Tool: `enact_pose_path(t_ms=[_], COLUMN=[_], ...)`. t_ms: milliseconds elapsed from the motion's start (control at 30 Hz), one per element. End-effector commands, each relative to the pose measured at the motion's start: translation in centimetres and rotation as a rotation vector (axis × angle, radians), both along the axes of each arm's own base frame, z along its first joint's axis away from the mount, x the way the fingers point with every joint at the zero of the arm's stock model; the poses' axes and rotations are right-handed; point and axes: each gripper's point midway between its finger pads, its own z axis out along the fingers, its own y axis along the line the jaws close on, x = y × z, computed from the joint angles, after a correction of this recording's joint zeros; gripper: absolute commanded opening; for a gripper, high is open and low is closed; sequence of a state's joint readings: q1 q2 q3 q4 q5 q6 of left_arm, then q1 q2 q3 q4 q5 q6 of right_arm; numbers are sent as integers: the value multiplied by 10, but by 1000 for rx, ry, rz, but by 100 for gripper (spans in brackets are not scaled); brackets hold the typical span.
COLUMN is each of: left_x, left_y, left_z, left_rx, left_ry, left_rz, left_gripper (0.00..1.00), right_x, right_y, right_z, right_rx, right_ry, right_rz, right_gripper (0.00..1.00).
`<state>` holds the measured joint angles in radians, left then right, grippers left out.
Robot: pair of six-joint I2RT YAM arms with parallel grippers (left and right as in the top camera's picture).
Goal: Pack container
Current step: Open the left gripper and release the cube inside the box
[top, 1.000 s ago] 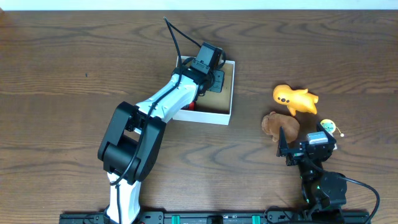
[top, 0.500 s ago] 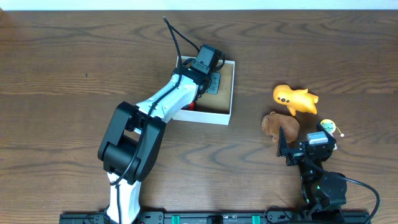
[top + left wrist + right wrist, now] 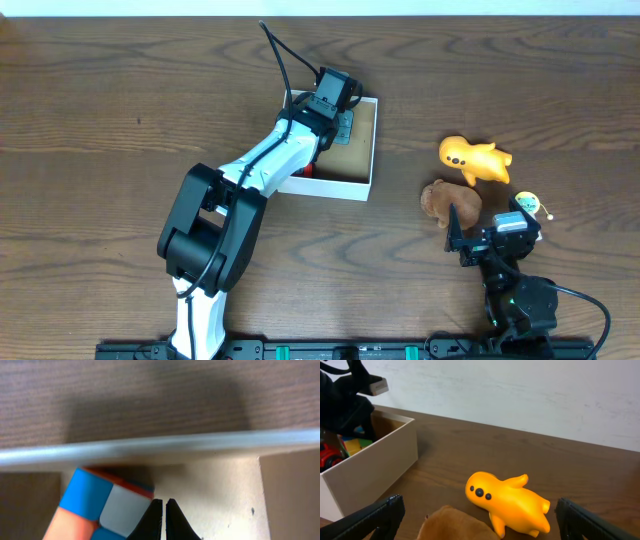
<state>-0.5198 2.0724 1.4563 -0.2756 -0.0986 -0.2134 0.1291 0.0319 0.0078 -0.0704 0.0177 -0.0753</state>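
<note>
The container [image 3: 366, 182] is a low white box with a tan inside, at the table's middle back. My left gripper [image 3: 343, 128] reaches down into it. In the left wrist view its jaws [image 3: 164, 503] are shut with nothing between them, just above the tan floor and next to a blue, white and orange cube [image 3: 97, 505], below the white rim [image 3: 160, 446]. My right gripper [image 3: 480, 507] is wide open and empty, held level above the table by a brown plush toy [image 3: 450, 200]. Beyond it lies an orange toy [image 3: 507, 502].
The orange toy [image 3: 474, 159] lies right of the container, with the brown toy just in front of it. A small green and white toy [image 3: 528, 205] lies beside the right arm. Red and yellow toys [image 3: 335, 450] lie inside the container.
The left gripper has shifted very slightly inside the container. The right arm and the toys have not moved.
</note>
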Motion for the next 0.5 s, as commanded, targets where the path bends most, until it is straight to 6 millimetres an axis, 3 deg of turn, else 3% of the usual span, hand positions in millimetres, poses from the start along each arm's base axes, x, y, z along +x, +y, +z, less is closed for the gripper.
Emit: enact_pose_path(t_ms=[0,467], left_x=[8,4], left_y=[5,19], left_z=[8,2], left_rx=[2,52], left_ry=[-28,0], left_rz=[30,46], left_gripper=[6,6], right_x=[0,0], right_y=[-1,-1], right_z=[-2,-2], right_rx=[14,14], right_ry=[5,5], right_rz=[-6,-7], right_gripper=[99,99])
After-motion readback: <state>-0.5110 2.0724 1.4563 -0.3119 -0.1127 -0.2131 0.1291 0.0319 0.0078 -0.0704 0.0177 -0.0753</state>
